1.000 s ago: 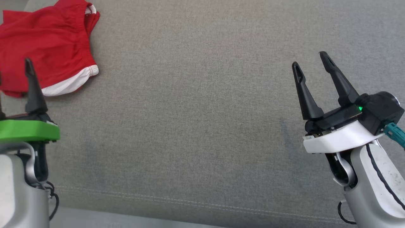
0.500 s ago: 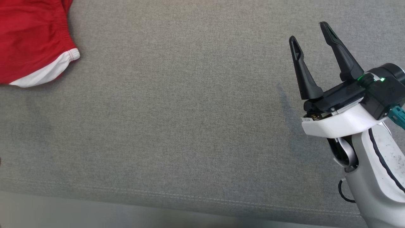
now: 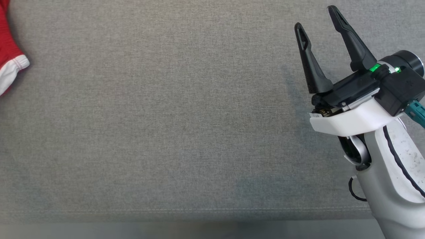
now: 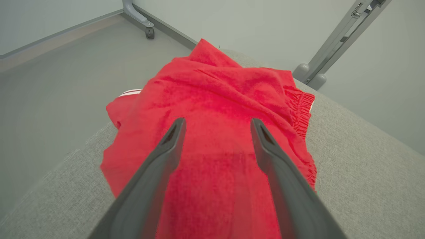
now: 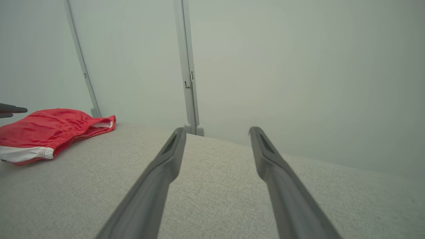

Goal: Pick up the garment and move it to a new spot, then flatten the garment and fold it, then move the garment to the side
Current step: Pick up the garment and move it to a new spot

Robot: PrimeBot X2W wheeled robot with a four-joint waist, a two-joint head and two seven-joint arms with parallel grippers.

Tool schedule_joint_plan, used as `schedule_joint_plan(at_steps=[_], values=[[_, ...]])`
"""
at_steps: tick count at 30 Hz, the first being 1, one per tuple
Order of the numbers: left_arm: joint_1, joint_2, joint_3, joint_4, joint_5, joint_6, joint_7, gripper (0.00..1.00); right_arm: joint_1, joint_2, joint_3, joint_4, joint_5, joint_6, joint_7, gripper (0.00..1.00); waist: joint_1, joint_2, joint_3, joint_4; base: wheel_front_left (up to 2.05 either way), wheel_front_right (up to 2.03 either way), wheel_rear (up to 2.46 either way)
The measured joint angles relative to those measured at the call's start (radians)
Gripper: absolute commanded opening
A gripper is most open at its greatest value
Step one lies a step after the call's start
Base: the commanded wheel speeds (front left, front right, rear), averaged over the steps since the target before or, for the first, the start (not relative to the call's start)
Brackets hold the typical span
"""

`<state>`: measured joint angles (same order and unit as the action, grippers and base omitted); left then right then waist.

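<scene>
Hovering over crumpled red garment (image 4: 225,89), left tool (image 4: 217,120) spread wide, gripping nothing. Garment lies bunched at left end of grey fabric table (image 3: 166,116), white hem showing at its edge. Right tool (image 3: 315,16) likewise wide open and empty, over bare table, well apart from garment.

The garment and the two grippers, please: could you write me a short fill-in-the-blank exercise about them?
1. The garment on the grey cushion is mostly ____ with white trim.
2. The left gripper, aimed at the garment, has its jaws ____.
3. The right gripper, over bare cushion, holds ____.
Missing words: red; open; nothing.
</scene>
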<state>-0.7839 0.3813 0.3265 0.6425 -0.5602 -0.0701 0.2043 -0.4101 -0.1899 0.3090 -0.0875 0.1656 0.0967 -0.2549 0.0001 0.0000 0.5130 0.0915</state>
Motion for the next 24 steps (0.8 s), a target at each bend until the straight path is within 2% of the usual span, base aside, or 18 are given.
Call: schedule_joint_plan(at_steps=[6,11,12,13,24], values=[[-0.023,0.019,-0.016,0.102,0.007,0.046,0.122,1.00,-0.013,0.001,-0.007,0.000,-0.001,0.000,0.000,1.00,0.0000,0.0000,0.030,-0.043,0.00,0.00,0.00],[-0.026,0.027,-0.070,0.132,0.039,0.057,0.175,1.00,-0.014,0.003,-0.017,0.002,-0.006,0.000,0.000,1.00,-0.0001,0.0000,0.050,-0.060,0.00,0.00,0.00],[-0.031,0.030,-0.073,0.134,0.040,0.062,0.180,0.45,-0.015,0.004,-0.017,0.002,-0.006,0.000,0.000,1.00,-0.0001,0.0000,0.052,-0.061,0.00,0.00,0.00],[-0.040,0.033,-0.074,0.139,0.040,0.062,0.186,0.00,-0.015,0.004,-0.016,0.003,-0.006,0.000,0.000,1.00,-0.0001,0.0000,0.053,-0.062,0.00,0.00,0.00],[-0.100,0.023,-0.098,0.170,0.040,0.051,0.172,0.00,-0.024,0.007,-0.021,0.022,-0.007,0.000,0.000,1.00,0.0000,0.0000,0.034,-0.052,0.00,0.00,0.00]])
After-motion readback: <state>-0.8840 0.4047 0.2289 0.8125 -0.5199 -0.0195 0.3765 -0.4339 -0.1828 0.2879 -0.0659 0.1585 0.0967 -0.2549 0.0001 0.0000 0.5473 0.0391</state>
